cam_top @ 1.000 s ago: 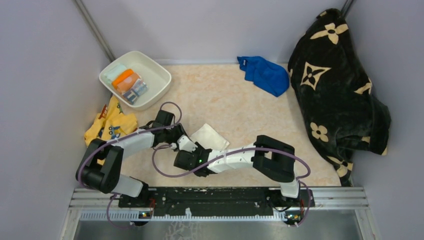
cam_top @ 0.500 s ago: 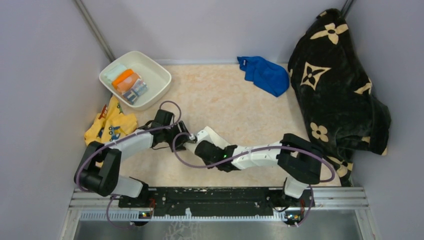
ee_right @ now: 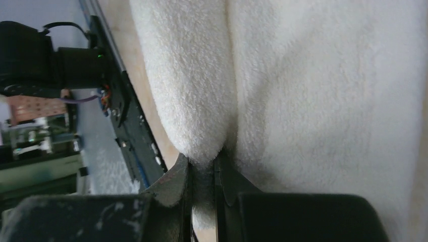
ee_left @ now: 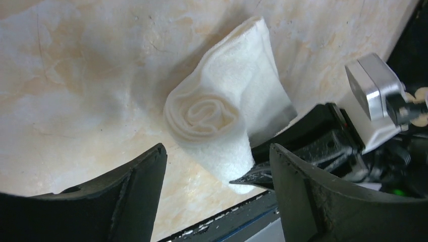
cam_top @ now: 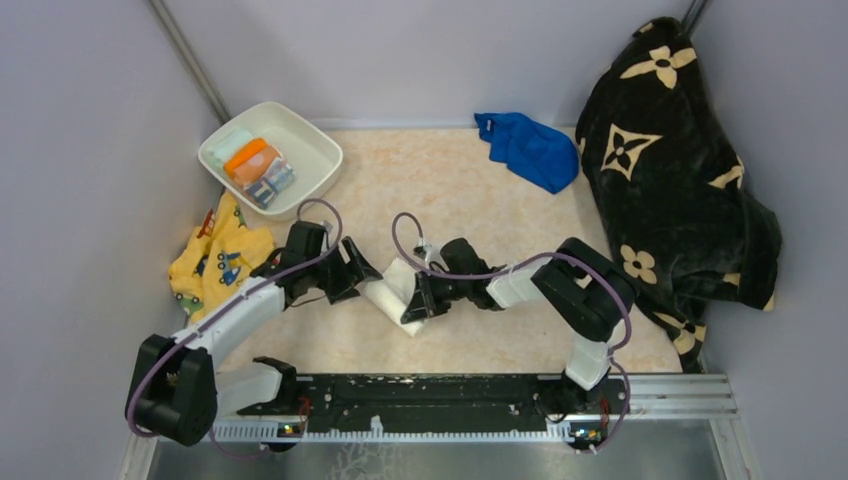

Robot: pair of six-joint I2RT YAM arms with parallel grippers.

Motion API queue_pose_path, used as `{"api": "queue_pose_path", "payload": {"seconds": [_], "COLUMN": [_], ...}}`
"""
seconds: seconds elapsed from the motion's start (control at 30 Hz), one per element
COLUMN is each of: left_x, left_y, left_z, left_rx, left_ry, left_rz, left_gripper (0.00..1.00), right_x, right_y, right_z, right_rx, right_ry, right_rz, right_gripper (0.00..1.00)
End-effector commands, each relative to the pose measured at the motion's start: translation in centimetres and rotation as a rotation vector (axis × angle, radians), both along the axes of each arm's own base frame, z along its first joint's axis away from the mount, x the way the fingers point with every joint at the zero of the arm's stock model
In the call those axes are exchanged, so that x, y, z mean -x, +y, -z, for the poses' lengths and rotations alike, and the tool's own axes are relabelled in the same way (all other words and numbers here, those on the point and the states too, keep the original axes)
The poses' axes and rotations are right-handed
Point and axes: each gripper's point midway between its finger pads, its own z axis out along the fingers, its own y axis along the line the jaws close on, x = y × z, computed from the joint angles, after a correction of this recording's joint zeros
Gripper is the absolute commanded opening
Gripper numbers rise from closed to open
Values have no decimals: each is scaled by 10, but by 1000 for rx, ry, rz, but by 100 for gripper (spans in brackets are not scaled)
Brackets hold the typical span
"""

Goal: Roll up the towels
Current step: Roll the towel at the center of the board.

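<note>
Near the table's front edge, at the middle: the cream-white towel [cam_top: 392, 290] lay on the marbled table [cam_top: 450, 200], partly rolled, with the arms meeting over it from both sides.
Roll: the left wrist view showed the spiral end of the cream-white towel [ee_left: 217, 116] facing the camera, with a flat tail of cloth running away behind it.
Left gripper [cam_top: 362, 272]: jaws spread wide on either side of the roll's end, neither finger [ee_left: 146, 176] touching the cloth.
Right gripper [cam_top: 415, 300]: jaws pressed together, pinching a thin fold at the towel's edge [ee_right: 303, 75]; in the left wrist view its body sat just beside the roll, hiding the roll's right side.
Blue towel [cam_top: 528, 150]: crumpled and unrolled at the far edge, right of centre, just beside the blanket.
Printed towel [cam_top: 262, 172]: rolled, orange, blue and white, inside the white bin [cam_top: 312, 150] at the far left corner, next to a pale roll.
Yellow cloth [cam_top: 222, 252]: bunched along the left edge, in front of the bin and close by the left arm.
Black blanket [cam_top: 670, 170]: heaped with its cream flowers in the far right corner, covering the right edge.
Purple cables [cam_top: 405, 235]: looped above both wrists, crossing over the towel's surroundings.
</note>
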Motion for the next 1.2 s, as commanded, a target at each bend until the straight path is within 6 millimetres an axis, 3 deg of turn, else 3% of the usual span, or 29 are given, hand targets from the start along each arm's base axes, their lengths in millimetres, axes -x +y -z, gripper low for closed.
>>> {"api": "queue_pose_path", "payload": {"seconds": [0.0, 0.33, 0.67, 1.0, 1.07, 1.17], "left_x": [21, 23, 26, 29, 30, 30], "left_y": [0, -4, 11, 17, 17, 16], "left_z": [6, 23, 66, 86, 88, 89], "left_rx": [26, 62, -30, -99, -104, -108], "left_ry": [39, 93, 164, 229, 236, 246], "left_rz": [19, -12, -81, -61, -56, -47], "left_gripper": [80, 79, 64, 50, 49, 49], "right_x": [40, 28, 14, -21, -26, -35], "right_y": [-24, -20, -17, -25, -26, -27], "right_z": [30, 41, 37, -18, -33, -60], "right_rx": [24, 132, 194, 355, 411, 471], "right_ry": [321, 378, 324, -88, -201, -386], "right_rz": [-41, -69, -76, -23, -3, 41], "right_gripper": [0, 0, 0, 32, 43, 48]}}
